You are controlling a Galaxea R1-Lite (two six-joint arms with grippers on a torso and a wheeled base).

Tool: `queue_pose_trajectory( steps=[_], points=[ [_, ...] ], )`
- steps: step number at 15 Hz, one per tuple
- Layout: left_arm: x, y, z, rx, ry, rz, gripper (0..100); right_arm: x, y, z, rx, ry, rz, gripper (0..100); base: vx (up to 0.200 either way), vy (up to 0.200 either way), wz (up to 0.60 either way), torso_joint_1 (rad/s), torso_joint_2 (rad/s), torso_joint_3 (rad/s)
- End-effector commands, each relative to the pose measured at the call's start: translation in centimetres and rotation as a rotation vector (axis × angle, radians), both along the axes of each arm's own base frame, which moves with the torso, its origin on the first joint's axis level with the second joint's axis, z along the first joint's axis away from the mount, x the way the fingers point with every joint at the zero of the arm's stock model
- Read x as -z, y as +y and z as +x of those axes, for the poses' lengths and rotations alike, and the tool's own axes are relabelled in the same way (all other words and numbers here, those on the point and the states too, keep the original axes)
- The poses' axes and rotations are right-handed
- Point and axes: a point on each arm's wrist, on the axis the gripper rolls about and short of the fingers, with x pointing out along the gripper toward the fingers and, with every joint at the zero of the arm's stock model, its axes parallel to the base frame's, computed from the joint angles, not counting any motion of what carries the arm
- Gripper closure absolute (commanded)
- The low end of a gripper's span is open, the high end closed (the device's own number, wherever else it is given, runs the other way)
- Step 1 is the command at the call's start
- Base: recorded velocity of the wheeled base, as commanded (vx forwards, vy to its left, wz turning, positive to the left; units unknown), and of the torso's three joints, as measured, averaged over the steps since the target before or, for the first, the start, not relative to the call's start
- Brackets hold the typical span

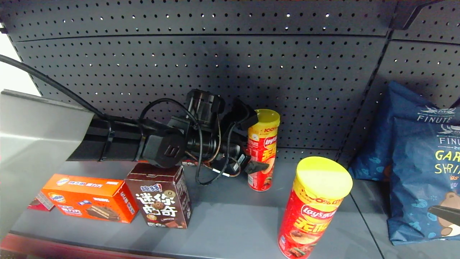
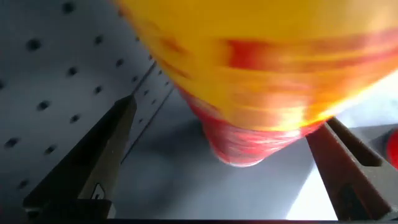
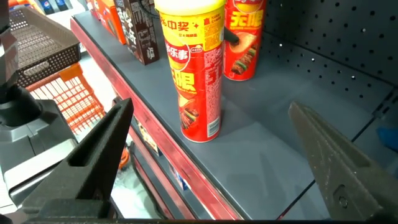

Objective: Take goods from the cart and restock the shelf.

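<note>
A red chips can with a yellow lid (image 1: 263, 151) stands upright at the back of the grey shelf (image 1: 230, 219), close to the pegboard. My left gripper (image 1: 253, 144) is open around it, one finger in front and one behind; in the left wrist view the can (image 2: 249, 74) sits between the spread fingers (image 2: 106, 162). A second, identical can (image 1: 316, 208) stands nearer the shelf's front edge. My right gripper (image 3: 211, 118) is open and holds nothing, off the shelf's front, facing the front can (image 3: 199, 68).
A brown cookie box (image 1: 161, 196) and an orange cake box (image 1: 90, 198) stand on the shelf's left. Blue snack bags (image 1: 420, 162) lean at the right. An orange cart basket (image 3: 74, 106) sits below the shelf front.
</note>
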Motion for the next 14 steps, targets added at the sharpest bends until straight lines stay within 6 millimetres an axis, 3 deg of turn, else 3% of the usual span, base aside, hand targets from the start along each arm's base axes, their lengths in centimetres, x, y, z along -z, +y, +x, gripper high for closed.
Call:
queue_pose_trajectory(
  steps=[1, 6, 9, 14],
  points=[
    [-0.5, 0.9, -0.1, -0.029, -0.011, 0.005, 0, 0.0, 0.0, 0.1, -0.001, 0.003, -0.002, 0, 0.0, 0.0, 0.0, 0.0, 0.0, 0.0],
    [-0.7, 1.7, -1.0, -0.068, -0.016, 0.026, 0, 0.0, 0.0, 0.0, -0.001, 0.003, 0.0, 0, 0.0, 0.0, 0.0, 0.0, 0.0, 0.0],
    [-2.1, 2.1, -2.9, -0.059, -0.03, 0.019, 0, 0.0, 0.0, 0.0, -0.001, 0.003, 0.0, 0, 0.0, 0.0, 0.0, 0.0, 0.0, 0.0],
    [-2.5, 3.5, -5.8, -0.117, -0.033, 0.068, 0, -0.2, 0.3, 0.8, -0.002, 0.027, -0.011, 0, 0.0, 0.0, 0.0, 0.0, 0.0, 0.0]
  ],
)
